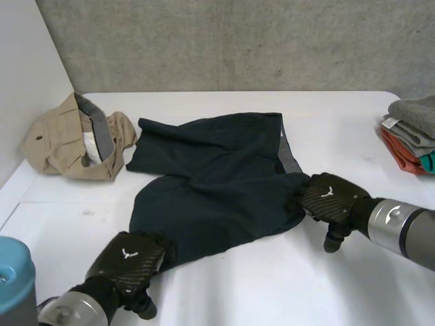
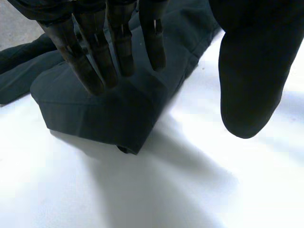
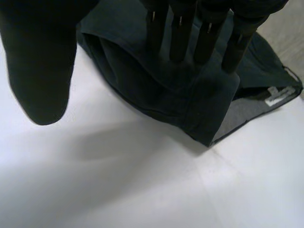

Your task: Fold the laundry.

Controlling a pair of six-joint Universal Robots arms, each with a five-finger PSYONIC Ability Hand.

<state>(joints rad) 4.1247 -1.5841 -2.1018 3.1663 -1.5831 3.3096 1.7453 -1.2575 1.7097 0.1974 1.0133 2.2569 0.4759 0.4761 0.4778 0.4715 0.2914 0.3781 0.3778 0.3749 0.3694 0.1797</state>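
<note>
We see the left hand (image 1: 129, 261) and right hand (image 1: 333, 197) pressing straight fingers on the shorts' (image 1: 217, 176) corners, gripping nothing; tan garment (image 1: 68, 139) and folded stack (image 1: 411, 132) lie aside.

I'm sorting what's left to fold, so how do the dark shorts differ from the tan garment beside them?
The dark shorts lie spread nearly flat mid-table; the tan garment sits bunched in a heap near the wall. The left hand and right hand each press straight fingers on a corner of the dark shorts; nothing touches the tan garment. Both lie unfolded on the white table.
</note>
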